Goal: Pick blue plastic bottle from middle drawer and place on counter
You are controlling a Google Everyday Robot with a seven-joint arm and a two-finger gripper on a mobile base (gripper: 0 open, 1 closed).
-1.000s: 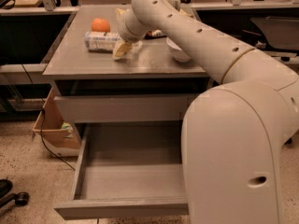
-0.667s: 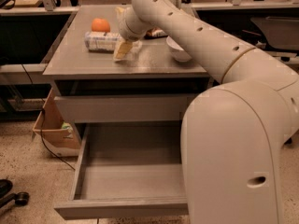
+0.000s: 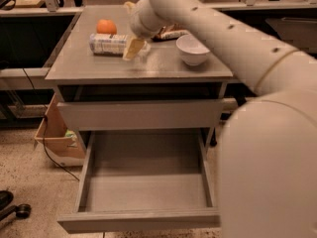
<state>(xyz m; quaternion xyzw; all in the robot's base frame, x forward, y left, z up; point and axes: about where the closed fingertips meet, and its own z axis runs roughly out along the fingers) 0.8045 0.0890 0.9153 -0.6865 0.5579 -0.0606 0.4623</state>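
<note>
The blue plastic bottle (image 3: 107, 43) lies on its side on the counter (image 3: 99, 66), at the back left, with its white label up. My gripper (image 3: 132, 47) is low over the counter at the bottle's right end, reaching in from the upper right. Whether it touches the bottle I cannot tell. The middle drawer (image 3: 143, 182) is pulled out below and its grey floor is bare.
An orange (image 3: 106, 27) sits just behind the bottle. A white bowl (image 3: 192, 48) stands on the counter's right side, and a snack packet (image 3: 172, 33) lies behind my arm. The upper drawer front (image 3: 138, 114) is shut. A cardboard box (image 3: 55, 139) stands on the floor at left.
My arm has shifted slightly, so the white bowl shows more fully. The bottle has stayed where it lies on the counter.
</note>
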